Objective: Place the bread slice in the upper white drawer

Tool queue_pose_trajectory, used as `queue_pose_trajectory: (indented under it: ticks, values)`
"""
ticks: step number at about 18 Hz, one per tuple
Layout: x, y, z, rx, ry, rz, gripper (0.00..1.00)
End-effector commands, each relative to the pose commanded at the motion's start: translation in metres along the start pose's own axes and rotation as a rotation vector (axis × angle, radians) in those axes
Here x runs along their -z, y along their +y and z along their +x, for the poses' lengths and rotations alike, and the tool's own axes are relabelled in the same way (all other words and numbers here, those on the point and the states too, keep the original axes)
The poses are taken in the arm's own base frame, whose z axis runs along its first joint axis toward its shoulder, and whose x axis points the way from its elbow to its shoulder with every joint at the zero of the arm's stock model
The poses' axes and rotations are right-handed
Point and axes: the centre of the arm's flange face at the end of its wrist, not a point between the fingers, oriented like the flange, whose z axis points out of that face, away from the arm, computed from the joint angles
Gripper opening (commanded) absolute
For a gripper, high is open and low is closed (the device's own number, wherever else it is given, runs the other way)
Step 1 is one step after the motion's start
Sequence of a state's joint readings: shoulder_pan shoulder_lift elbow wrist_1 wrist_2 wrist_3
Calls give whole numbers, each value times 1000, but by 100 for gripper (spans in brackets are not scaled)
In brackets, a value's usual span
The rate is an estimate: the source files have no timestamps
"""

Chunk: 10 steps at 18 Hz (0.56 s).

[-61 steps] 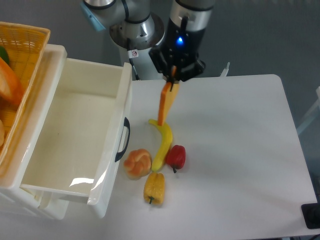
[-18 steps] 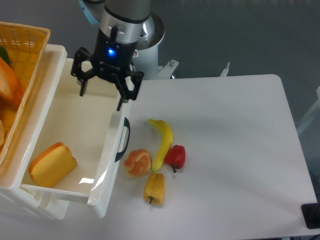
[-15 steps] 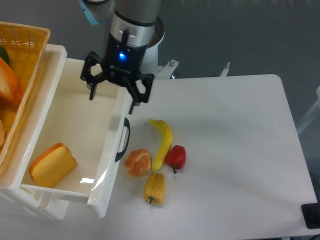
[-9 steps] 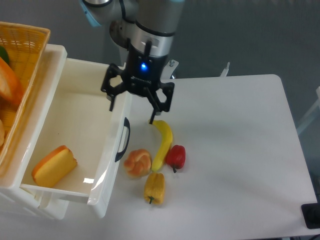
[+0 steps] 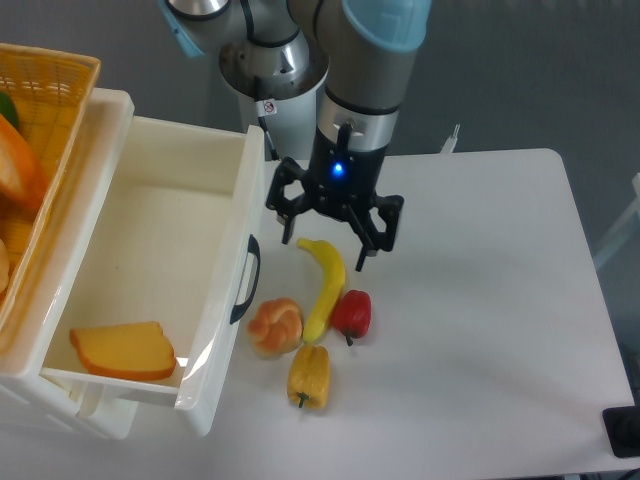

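The bread slice (image 5: 124, 351) lies flat inside the upper white drawer (image 5: 140, 210), near its front left corner. The drawer is pulled open, its dark curved handle facing the table. My gripper (image 5: 331, 247) hangs open and empty over the table to the right of the drawer, just above the top end of the banana (image 5: 325, 283). Nothing is between its fingers.
On the table by the drawer's front lie a round orange-pink bun (image 5: 275, 326), a red bell pepper (image 5: 352, 313) and a yellow bell pepper (image 5: 308, 375). An orange woven basket (image 5: 40, 85) sits on top at the far left.
The gripper carried the bread slice to the drawer and let it go there. It then moved right, out over the banana. The slice has settled flat in the drawer.
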State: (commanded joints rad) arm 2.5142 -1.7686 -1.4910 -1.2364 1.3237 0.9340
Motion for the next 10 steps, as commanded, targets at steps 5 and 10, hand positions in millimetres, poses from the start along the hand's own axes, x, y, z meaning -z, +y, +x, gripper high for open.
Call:
queue_pose_trajectory:
  ticks: [5, 10]
  values:
    - [-36, 9, -18, -152, -8, -116, 100]
    - [-55, 13, -28, -209, -12, -175, 100]
